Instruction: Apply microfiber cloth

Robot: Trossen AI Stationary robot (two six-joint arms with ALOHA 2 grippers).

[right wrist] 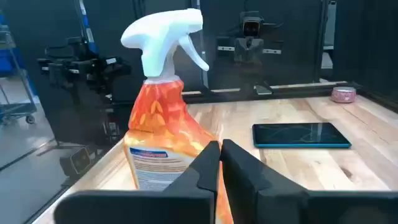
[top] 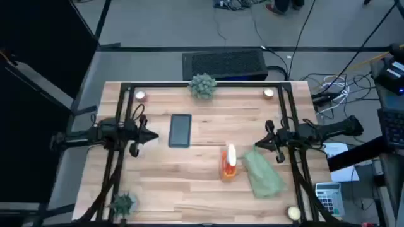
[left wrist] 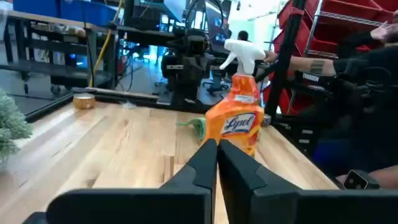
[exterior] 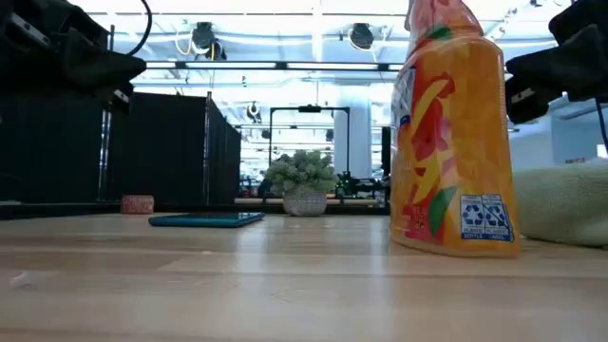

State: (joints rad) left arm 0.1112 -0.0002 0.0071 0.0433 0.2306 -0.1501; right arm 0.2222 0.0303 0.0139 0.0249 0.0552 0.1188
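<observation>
Desk [top: 202, 183] of pale wood planks fills the high view, with a black frame running along its edges and a dark arm reaching in from each side. At the left side the left gripper [top: 151, 135] hangs above the wood with its fingers pressed together, holding nothing, well apart from the black phone [top: 180, 130], which lies flat just beyond its tip toward the middle. At the right side the right gripper [top: 257, 146] likewise has its fingers closed on nothing, its tip near the far end of the microfiber cloth [top: 262, 174]. That pale green cloth lies loosely rumpled on the desk's right half, toward the near edge, just beside the orange Lysol spray bottle [top: 228, 164], which stands upright with its white trigger head between the cloth and the phone; whether cloth and bottle touch cannot be told. From the low view the cloth [exterior: 562, 204] shows as a soft heap behind the bottle [exterior: 453, 133]. A bushy potted plant [top: 202, 86] sits at the middle of the far edge, and a smaller spiky green plant [top: 123, 203] at the near left corner. Small round pots rest at the far left [top: 140, 96], far right [top: 269, 93] and near right [top: 293, 213] corners.
</observation>
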